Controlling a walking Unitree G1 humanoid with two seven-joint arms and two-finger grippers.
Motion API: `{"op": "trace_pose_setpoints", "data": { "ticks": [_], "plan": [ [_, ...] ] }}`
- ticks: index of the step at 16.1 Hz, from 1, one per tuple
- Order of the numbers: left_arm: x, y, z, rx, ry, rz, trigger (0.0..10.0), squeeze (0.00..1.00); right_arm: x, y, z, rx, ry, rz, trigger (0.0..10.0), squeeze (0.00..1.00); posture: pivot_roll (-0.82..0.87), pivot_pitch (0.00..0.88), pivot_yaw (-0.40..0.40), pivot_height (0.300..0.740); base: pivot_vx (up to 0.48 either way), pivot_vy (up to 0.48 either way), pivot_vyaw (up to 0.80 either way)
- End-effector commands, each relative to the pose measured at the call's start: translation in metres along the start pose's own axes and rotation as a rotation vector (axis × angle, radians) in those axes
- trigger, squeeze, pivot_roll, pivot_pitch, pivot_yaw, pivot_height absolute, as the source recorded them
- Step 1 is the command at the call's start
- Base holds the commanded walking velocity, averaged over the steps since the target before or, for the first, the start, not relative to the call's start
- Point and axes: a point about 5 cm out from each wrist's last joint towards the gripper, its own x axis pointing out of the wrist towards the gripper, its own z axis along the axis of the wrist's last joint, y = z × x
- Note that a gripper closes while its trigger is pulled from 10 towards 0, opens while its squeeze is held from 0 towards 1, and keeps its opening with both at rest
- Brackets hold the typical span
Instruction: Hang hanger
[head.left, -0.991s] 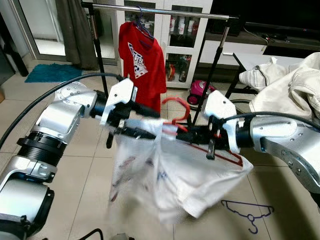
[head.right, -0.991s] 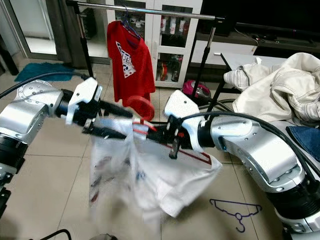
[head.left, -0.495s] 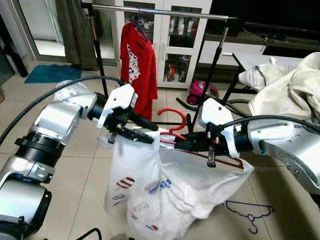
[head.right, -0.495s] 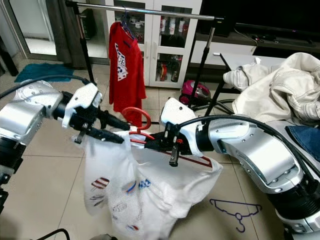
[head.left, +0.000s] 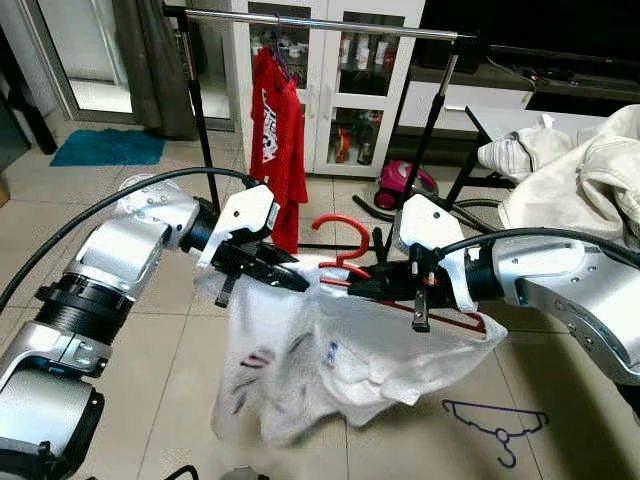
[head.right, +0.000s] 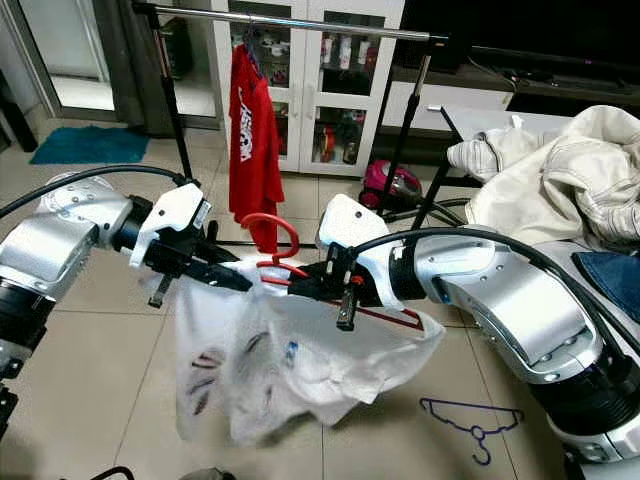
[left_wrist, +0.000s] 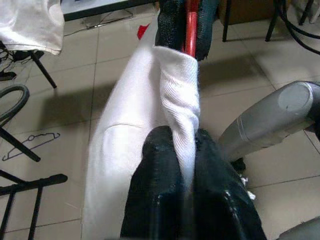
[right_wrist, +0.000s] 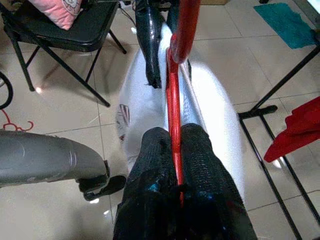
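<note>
Bright, even indoor light; hanging cloth motion-blurred.

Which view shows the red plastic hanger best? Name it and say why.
The left eye view: the red plastic hanger shows its curved hook and a bar through the white printed T-shirt. The right eye view shows nearly the same. In the right wrist view the right gripper pinches one thin bar; the left wrist view shows just a sliver.

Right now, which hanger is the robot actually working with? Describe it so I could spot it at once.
Start at the black clothes rack with the red T-shirt hanging on it. In front of it, the left gripper and right gripper hold a white printed T-shirt between them. The red plastic hanger is threaded through it, unlike the purple wire hanger lying on the floor tiles.
</note>
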Motion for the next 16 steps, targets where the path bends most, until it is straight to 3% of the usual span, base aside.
{"op": "trace_pose_setpoints", "data": {
  "ticks": [1,2,3,4,7,10,12,14,16],
  "plan": [
    [0.004,0.0,0.006,0.025,-0.032,0.023,0.0,0.0,-0.001,-0.001,0.009,-0.044,-0.048,-0.019,4.3,0.0,-0.1,0.0,-0.04,0.74,0.0,0.0,0.0],
    [0.004,0.0,0.006,0.021,-0.04,0.031,0.0,0.0,-0.001,-0.002,0.009,-0.045,-0.052,-0.03,4.3,0.0,-0.1,0.0,-0.04,0.74,0.0,0.0,0.0],
    [0.004,-0.002,0.004,0.011,-0.052,0.051,0.0,0.0,0.0,-0.002,0.008,-0.024,-0.07,-0.04,10.0,0.2,-0.1,0.0,-0.036,0.74,0.0,0.0,0.0],
    [0.005,-0.008,-0.004,-0.028,-0.08,0.09,0.0,0.0,0.0,-0.003,0.004,0.04,-0.096,-0.071,10.0,1.0,-0.1,0.0,-0.034,0.74,0.0,0.0,0.0],
    [0.005,-0.017,-0.018,-0.078,-0.091,0.138,0.0,0.0,-0.003,-0.004,-0.003,0.096,-0.117,-0.118,10.0,1.0,-0.09,0.0,-0.038,0.74,0.0,0.0,0.0],
    [-0.002,-0.023,-0.038,-0.133,-0.069,0.262,0.0,0.0,-0.02,-0.006,-0.003,0.155,-0.253,-0.201,10.0,1.0,-0.09,0.0,-0.046,0.74,0.0,0.0,0.0],
    [-0.003,-0.024,-0.044,-0.148,-0.073,0.353,0.0,0.0,-0.031,-0.016,-0.004,0.191,-0.339,-0.378,10.0,1.0,-0.09,0.0,-0.05,0.74,0.0,0.0,0.0],
    [-0.002,-0.022,-0.044,-0.161,-0.112,0.411,0.0,0.0,-0.033,-0.024,-0.02,0.261,-0.305,-0.562,10.0,1.0,-0.09,0.0,-0.05,0.74,0.0,0.0,0.0],
    [-0.001,-0.022,-0.042,-0.172,-0.154,0.432,0.0,0.0,-0.026,-0.027,-0.049,0.347,-0.162,-0.74,10.0,1.0,-0.1,0.0,-0.041,0.74,0.0,0.0,0.0]
  ]
}}
